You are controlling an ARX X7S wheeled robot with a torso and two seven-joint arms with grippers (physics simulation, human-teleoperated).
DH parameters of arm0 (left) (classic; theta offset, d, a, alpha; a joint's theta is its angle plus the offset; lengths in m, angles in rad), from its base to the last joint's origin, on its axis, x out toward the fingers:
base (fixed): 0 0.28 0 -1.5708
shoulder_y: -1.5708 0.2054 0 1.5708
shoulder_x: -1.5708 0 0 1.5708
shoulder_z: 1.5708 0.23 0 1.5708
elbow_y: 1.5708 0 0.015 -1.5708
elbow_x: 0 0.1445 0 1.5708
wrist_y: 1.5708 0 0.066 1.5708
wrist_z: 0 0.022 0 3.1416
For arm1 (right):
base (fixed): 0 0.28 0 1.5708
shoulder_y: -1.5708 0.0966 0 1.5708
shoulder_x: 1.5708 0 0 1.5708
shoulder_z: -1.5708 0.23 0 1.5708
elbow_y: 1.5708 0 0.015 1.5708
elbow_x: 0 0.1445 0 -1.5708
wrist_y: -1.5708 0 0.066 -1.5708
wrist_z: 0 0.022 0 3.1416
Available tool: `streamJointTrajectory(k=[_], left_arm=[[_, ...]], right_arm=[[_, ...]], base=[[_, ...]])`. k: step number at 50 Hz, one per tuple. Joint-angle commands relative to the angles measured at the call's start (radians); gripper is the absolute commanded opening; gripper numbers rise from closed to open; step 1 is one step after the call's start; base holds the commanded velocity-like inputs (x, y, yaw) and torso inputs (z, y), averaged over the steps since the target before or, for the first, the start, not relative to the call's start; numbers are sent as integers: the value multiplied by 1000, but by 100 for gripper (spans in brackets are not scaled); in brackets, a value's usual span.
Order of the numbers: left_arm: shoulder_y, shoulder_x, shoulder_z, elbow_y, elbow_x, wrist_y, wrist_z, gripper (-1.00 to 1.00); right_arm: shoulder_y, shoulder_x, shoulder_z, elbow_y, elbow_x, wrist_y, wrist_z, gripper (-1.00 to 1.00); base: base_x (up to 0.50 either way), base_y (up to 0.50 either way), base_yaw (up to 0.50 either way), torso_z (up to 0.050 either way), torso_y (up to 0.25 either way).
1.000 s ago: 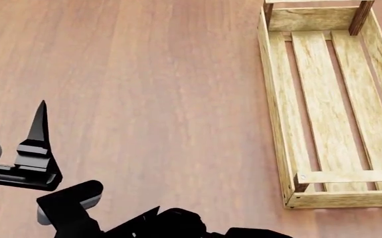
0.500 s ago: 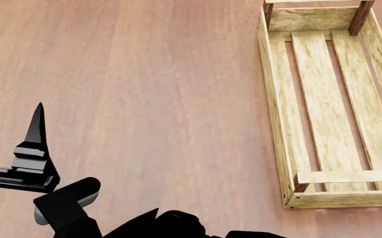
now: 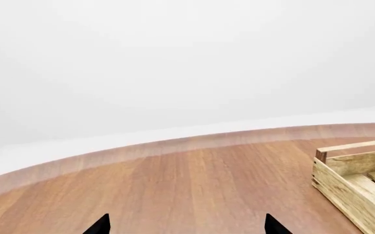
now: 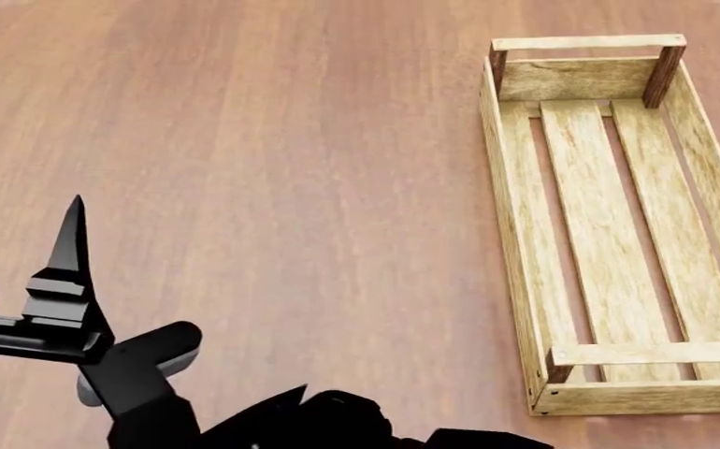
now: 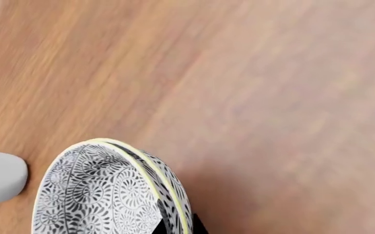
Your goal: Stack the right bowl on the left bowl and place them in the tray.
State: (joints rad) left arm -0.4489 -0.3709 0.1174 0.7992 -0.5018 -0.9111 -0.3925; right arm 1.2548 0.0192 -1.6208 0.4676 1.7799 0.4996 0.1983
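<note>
Right gripper pinches rim of patterned bowls, apparently two nested. Left gripper spread, empty. Carry level; lower between tray sides.

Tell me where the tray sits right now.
In the head view the tray lies on the wooden table at the right side, empty, its long side running away from the robot. The left gripper is far across at the left edge.

Light-wood tray, reddish-brown wood table, black-and-white floral bowl with yellow rim
</note>
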Motion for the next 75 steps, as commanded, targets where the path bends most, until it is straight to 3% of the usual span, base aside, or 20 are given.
streamJointTrajectory(k=[1, 33, 48, 51, 58, 63, 75], left_arm=[[-6, 13, -13, 2, 14, -7, 16, 100], [-11, 6, -12, 4, -3, -5, 6, 100], [-16, 3, -6, -8, -6, 4, 6, 100], [-17, 3, -5, -13, -5, 8, 6, 100], [-12, 3, 6, -31, 2, 27, 11, 100], [-12, -1, 2, -25, -4, 21, 8, 100], [-17, -2, 8, -25, -9, 16, 2, 100]], right_arm=[[25, -19, 41, 10, 28, 7, -45, -100], [379, -19, 18, 530, 355, 17, -81, -100], [523, -19, -56, 806, 523, 68, -88, -100], [528, -19, -100, 839, 559, 62, -102, -100], [581, 19, -551, 841, 1030, -25, -105, -100], [611, 50, -716, 841, 1222, -46, -97, -100], [620, 150, -750, 841, 1334, -66, -64, -100]], base=[[0, 0, 0, 0, 0], [0, 0, 0, 0, 0], [0, 0, 0, 0, 0], [0, 0, 0, 0, 0], [0, 0, 0, 0, 0], [0, 0, 0, 0, 3], [0, 0, 0, 0, 0]])
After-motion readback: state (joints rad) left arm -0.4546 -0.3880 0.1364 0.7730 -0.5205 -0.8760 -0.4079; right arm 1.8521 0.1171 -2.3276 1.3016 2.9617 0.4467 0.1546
